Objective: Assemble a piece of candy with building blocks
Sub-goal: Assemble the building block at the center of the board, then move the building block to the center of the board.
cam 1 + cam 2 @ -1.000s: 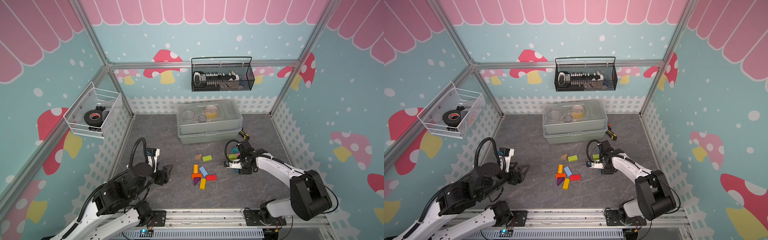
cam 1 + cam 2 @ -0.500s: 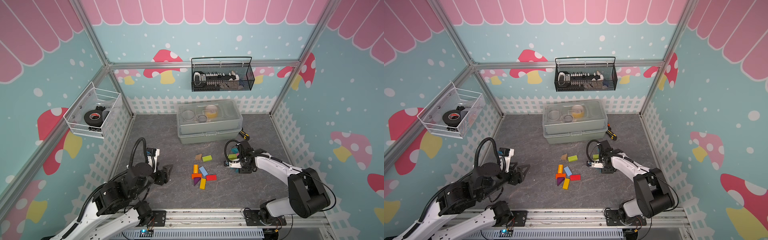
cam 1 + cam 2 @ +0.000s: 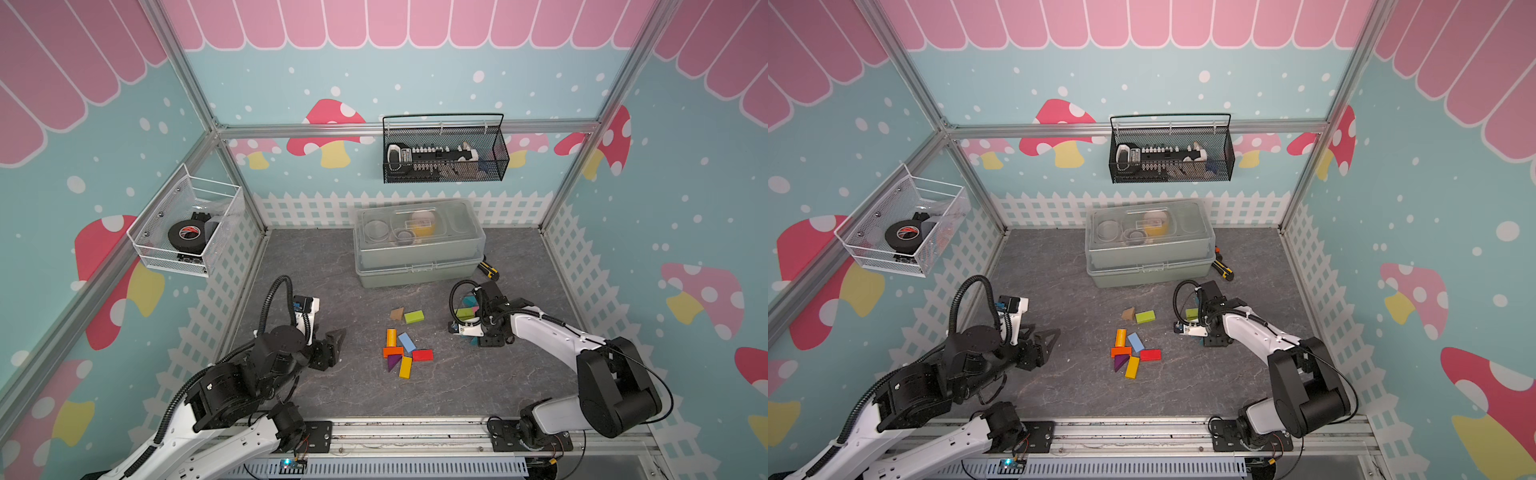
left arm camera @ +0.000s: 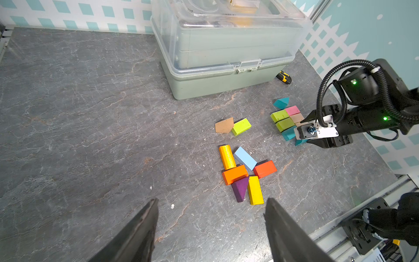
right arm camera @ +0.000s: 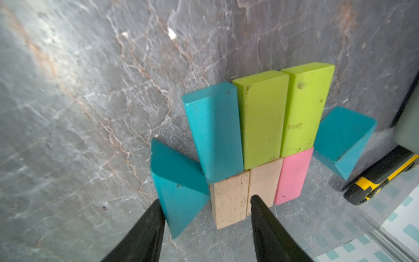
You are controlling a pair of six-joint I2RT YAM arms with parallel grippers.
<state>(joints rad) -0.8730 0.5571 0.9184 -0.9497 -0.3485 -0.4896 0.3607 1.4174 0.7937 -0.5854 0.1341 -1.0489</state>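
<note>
Candy shape on table (image 3: 332, 257), by storage box (image 3: 415, 249).
Teal bar (image 5: 213, 131), green bars (image 5: 260, 118), tan bars (image 5: 229, 199) and pink bar (image 5: 292, 179) packed tight: candy body.
Teal triangle (image 5: 179, 181) one end, other teal triangle (image 5: 342, 140) far end: like wrapper twists.
Right gripper (image 5: 206, 199) low over first triangle, fingers apart, not squeezing; likely nudging it snug.
Left gripper (image 4: 210, 226) empty, fingers wide apart, waiting clear of spare blocks (image 3: 401, 353).

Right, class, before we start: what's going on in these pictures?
A two-armed robot is building a candy shape from wooden blocks. The right arm's fingers are low over the candy: teal, green, tan and pink bars in two rows, a teal prism at each end. They straddle one teal prism and a tan bar. The left arm's fingers hang open and empty, away from the loose blocks mid-table.
</note>
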